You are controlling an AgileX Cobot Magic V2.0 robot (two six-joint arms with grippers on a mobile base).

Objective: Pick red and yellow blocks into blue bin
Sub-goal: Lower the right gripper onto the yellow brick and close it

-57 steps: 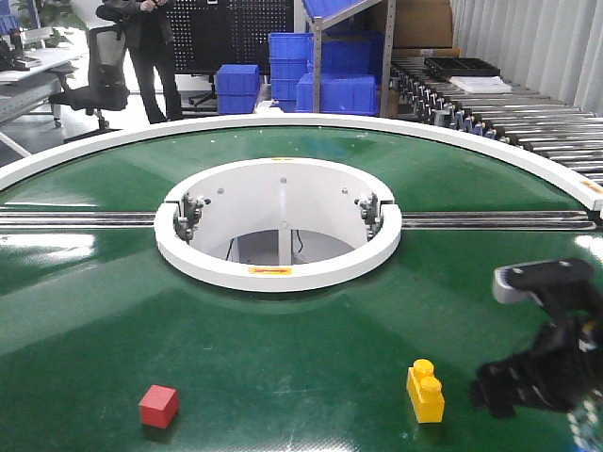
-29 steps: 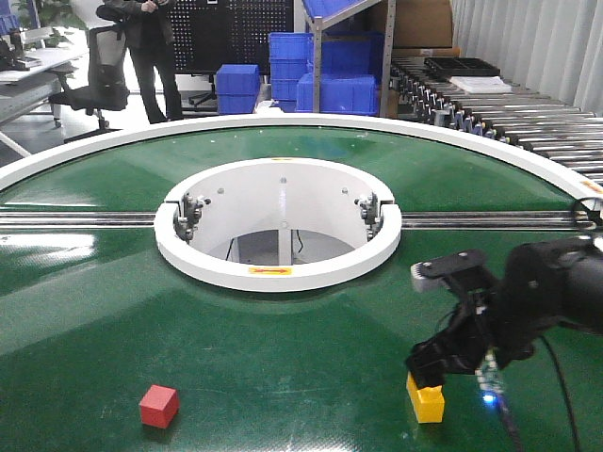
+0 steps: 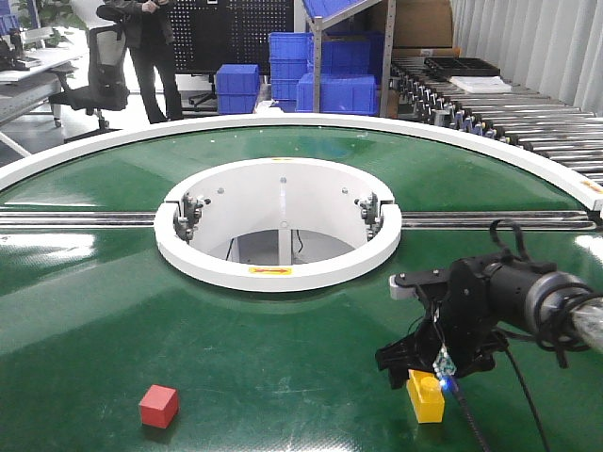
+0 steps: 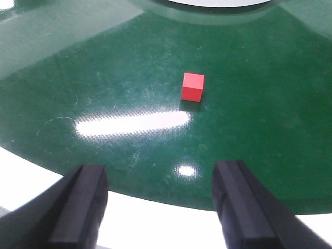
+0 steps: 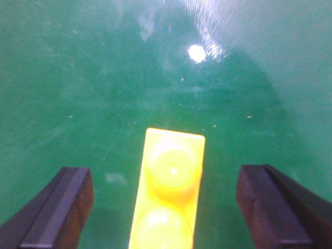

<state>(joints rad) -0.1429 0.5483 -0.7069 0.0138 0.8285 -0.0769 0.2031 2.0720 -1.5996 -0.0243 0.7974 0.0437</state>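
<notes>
right gripper [image 5: 165,179] jaws wide, straddling yellow brick [image 3: 426,398], no contact | left gripper [image 4: 158,176] jaws wide, empty | count: 1 yellow brick, 1 red cube [image 4: 192,86]

No readable text in any view.
Yellow-orange label [image 3: 270,271] on the front of the white inner ring [image 3: 330,270], print too small to read; wrist views show no markings at all.

Yellow brick [image 5: 169,181], near end off-frame.
</notes>
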